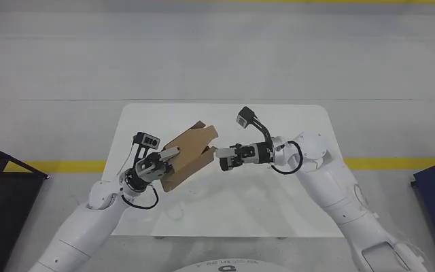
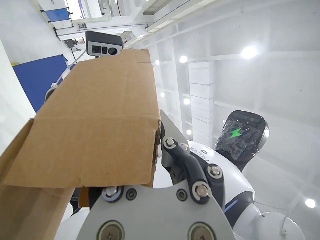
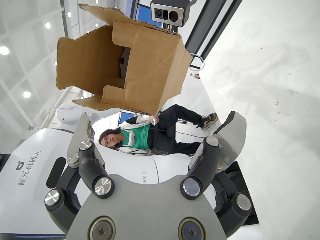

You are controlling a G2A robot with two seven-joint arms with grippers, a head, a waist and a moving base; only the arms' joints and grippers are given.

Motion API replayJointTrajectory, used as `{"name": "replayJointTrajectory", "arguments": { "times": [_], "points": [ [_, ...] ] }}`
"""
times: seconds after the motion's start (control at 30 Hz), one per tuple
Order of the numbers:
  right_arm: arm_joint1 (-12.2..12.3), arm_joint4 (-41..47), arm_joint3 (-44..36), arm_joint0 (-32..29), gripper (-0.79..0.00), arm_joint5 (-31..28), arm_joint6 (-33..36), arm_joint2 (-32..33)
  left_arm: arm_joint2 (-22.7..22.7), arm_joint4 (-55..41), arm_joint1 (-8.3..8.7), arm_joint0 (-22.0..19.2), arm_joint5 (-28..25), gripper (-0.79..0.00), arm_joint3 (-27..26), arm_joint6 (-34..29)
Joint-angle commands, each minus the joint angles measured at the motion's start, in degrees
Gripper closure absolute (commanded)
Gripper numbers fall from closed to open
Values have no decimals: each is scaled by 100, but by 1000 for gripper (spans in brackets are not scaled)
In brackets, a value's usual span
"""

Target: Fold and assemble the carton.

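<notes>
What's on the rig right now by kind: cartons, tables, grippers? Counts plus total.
Brown cardboard carton, held off the table: 1
White rectangular table: 1
Grippers: 2 (left gripper clamped on the carton, right gripper open beside it)
Total: 4

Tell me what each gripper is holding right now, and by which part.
The left gripper grips the carton by a side wall at its end nearest that arm. The right gripper is open, holding nothing.
</notes>
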Motion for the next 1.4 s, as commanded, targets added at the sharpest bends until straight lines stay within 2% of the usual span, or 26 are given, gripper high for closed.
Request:
{"name": "replayJointTrajectory", "arguments": {
  "times": [0.0, 0.33, 0.6, 0.7, 0.87, 1.0, 1.2, 1.37],
  "points": [
    [-13, -1, 22, 56, -785, 130, -105, -57, -14, 56, -16, 0, 19, 0, -11, -19],
    [-91, -13, 253, 444, -785, 466, -246, -394, -152, 169, -83, 77, 96, 0, -84, -128],
    [-90, -437, 278, 624, -785, 611, 38, -639, -297, 213, -125, 158, 134, 0, -118, -199],
    [-90, -339, 298, 599, -785, 557, -40, -604, -357, 191, -140, 194, 135, 0, -127, -245],
    [-61, 342, 528, 513, -785, 344, -22, -247, -422, 209, -164, 274, 117, 0, -126, -424],
    [-101, 811, 948, 728, -785, 726, -392, -148, -416, 278, -192, 300, 133, 0, -94, -538],
    [-218, 623, 1039, 1013, -785, 874, -802, -564, -369, 403, -248, 268, 183, 0, -89, -519],
    [-243, 438, 980, 1079, -785, 801, -610, -743, -383, 423, -288, 244, 196, 0, -81, -506]
  ]
}}
